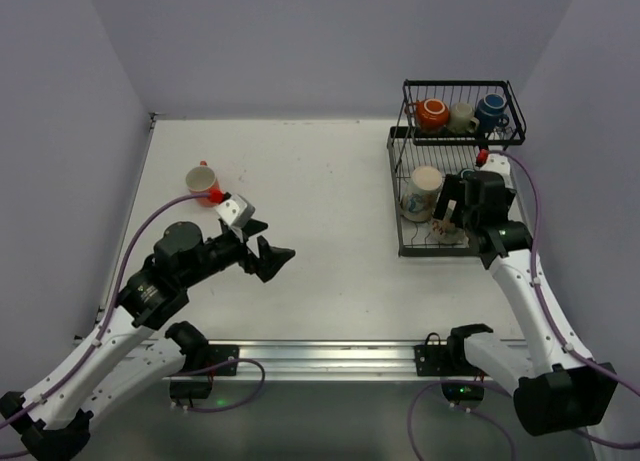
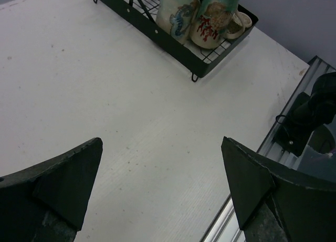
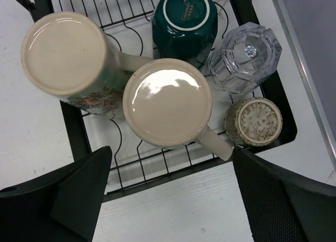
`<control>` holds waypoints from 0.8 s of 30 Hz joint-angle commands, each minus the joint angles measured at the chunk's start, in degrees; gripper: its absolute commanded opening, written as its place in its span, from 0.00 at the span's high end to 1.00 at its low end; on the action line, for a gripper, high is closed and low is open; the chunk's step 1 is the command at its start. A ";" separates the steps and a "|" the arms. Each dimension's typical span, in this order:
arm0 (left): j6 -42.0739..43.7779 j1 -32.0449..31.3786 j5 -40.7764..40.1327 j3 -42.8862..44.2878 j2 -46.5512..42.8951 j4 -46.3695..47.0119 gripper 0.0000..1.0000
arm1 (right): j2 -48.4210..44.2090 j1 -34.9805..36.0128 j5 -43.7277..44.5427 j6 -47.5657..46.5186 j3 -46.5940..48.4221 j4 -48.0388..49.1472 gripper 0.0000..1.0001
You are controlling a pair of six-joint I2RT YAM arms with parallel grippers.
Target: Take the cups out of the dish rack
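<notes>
Cups (image 3: 168, 103): is either hand on one? (Desk)

Neither. The right hand (image 3: 170, 163) hangs spread wide over the near end of the dish rack (image 1: 456, 83), at the far right of the counter (image 1: 320, 201), gripping and touching nothing. The left hand (image 2: 161, 163) gapes just as wide above bare counter, well apart from the rack, and is empty. (Photographer)

What lies below the right hand? (Desk)

Five vessels, mouth-down in the lower tray. A cream cup (image 3: 165, 95) sits midway between the fingers, with a patterned cream cup (image 3: 64, 53) just beside it on the left. A dark teal cup (image 3: 184, 16) is beyond them, a clear glass (image 3: 245, 55) is to the right, and a small speckled beige cup (image 3: 257, 121) is in the near right corner. The upper basket holds an orange cup (image 1: 432, 113), a pale cup (image 1: 462, 118) and a blue cup (image 1: 490, 109). An orange-red cup (image 1: 203, 181) stands on the counter, beyond the left hand. (Photographer)

Any lettering? (Desk)

The teal cup's base carries a pale printed mark, too small to read. Both cream cups show painted figures in blue and red. (Photographer)
</notes>
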 commanded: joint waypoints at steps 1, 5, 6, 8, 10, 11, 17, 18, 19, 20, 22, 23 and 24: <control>1.98 -2.05 -3.39 -0.18 -0.66 1.41 0.00 | 1.97 -0.93 -2.54 -4.32 4.11 -0.27 0.01; 1.98 -2.85 -3.91 -0.27 -1.01 1.32 0.00 | 3.99 -3.21 -5.08 -5.02 4.38 -0.10 0.01; 1.98 -2.85 -3.92 -0.27 -1.01 1.32 0.00 | 4.52 -3.74 -5.26 -5.37 3.85 0.60 0.01; 1.98 -2.94 -3.92 -0.27 -0.92 1.23 0.00 | 6.10 -4.36 -6.39 -5.98 3.59 1.31 0.01; 1.98 -2.94 -3.91 -0.27 -0.83 1.23 0.00 | 7.33 -5.06 -7.45 -6.42 3.32 2.80 0.01; 2.07 -3.02 -3.83 -0.36 -0.83 1.23 0.00 | 8.29 -5.24 -8.41 -6.69 3.49 3.15 0.01; 2.16 -2.94 -3.92 -0.36 0.13 1.32 0.00 | 11.55 -5.41 -10.80 -8.53 5.25 5.62 0.01; 2.16 -2.94 -4.00 -0.36 0.22 1.23 0.00 | 12.77 -5.50 -10.80 -8.62 5.95 5.62 0.01; 2.25 -3.02 -3.92 -0.36 0.22 1.23 0.00 | 13.48 -5.68 -10.88 -8.62 6.22 5.70 0.01; 2.16 -3.02 -4.09 -0.36 0.31 1.23 0.00 | 14.10 -5.76 -10.80 -8.62 6.39 5.88 0.01; 2.25 -3.02 -4.18 -0.36 0.40 1.23 0.00 | 15.77 -6.03 -10.10 -8.36 5.96 7.37 0.01; 2.25 -2.94 -4.27 -0.27 0.57 1.23 0.00 | 16.30 -6.12 -9.40 -7.75 5.43 8.33 0.01; 2.34 -3.02 -4.18 -0.27 0.57 1.23 0.00 | 17.08 -6.12 -8.87 -7.48 5.08 8.86 0.01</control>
